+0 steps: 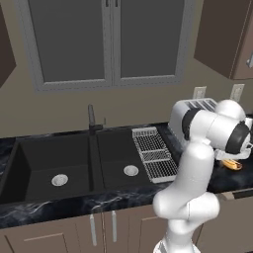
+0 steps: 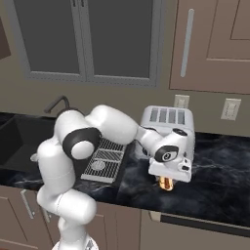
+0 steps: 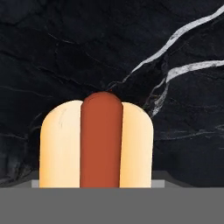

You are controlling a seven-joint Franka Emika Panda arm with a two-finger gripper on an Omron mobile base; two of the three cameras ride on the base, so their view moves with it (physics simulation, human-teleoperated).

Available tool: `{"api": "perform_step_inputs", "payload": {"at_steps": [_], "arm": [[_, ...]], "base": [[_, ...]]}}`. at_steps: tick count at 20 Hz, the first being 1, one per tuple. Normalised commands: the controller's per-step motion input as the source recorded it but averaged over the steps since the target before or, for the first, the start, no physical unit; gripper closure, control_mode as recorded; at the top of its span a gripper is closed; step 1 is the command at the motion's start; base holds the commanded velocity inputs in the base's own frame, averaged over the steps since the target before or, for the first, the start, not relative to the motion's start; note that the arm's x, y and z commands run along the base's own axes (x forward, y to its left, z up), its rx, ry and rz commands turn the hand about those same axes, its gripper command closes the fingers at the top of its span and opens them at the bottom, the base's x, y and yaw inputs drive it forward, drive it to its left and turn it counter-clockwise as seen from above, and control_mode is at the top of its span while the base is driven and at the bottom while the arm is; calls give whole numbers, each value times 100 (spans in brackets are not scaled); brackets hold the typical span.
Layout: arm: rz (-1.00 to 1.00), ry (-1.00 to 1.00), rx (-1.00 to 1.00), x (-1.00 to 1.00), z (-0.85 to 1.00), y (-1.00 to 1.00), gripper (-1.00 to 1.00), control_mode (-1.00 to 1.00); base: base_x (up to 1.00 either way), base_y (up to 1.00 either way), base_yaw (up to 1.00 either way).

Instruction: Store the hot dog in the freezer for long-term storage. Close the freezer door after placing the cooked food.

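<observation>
The hot dog [image 3: 97, 144], a tan bun with a red sausage along its top, lies on the dark marble counter [image 3: 87, 52], very close under the hand camera. In the right base view my gripper [image 2: 167, 180] points straight down onto the hot dog [image 2: 166, 184], just in front of the toaster. From the left base the hot dog [image 1: 232, 164] peeks out just below my wrist. My fingertips are hidden, so I cannot tell whether they are open or shut. The freezer and the freezer door are out of view.
A silver toaster [image 2: 168, 124] stands right behind the hand. A grey drying rack [image 1: 154, 153] lies left of it, beside a dark double sink [image 1: 59, 165] with a faucet [image 1: 92, 117]. Wall cabinets [image 2: 215, 44] hang above. Bare counter [image 2: 219, 180] stretches to the right.
</observation>
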Motion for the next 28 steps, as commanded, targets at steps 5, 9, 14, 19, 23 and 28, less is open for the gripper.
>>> {"api": "perform_step_inputs", "payload": {"at_steps": [5, 9, 14, 19, 23, 28], "arm": [[-18, -1, -24, -17, 52, 77, 100, -100], [-15, 0, -20, -24, 67, 58, 100, -100], [-17, 0, -11, -43, 57, 29, 100, -100], [-19, 1, -1, -36, 60, 35, 100, -100], [-25, 0, 6, -21, 60, 44, 100, -100], [-45, 1, 13, -13, 31, 30, 100, -100]], "base": [[0, 0, 0], [0, 0, 0], [0, 0, 0], [0, 0, 0], [0, 0, 0], [0, 0, 0]]}}
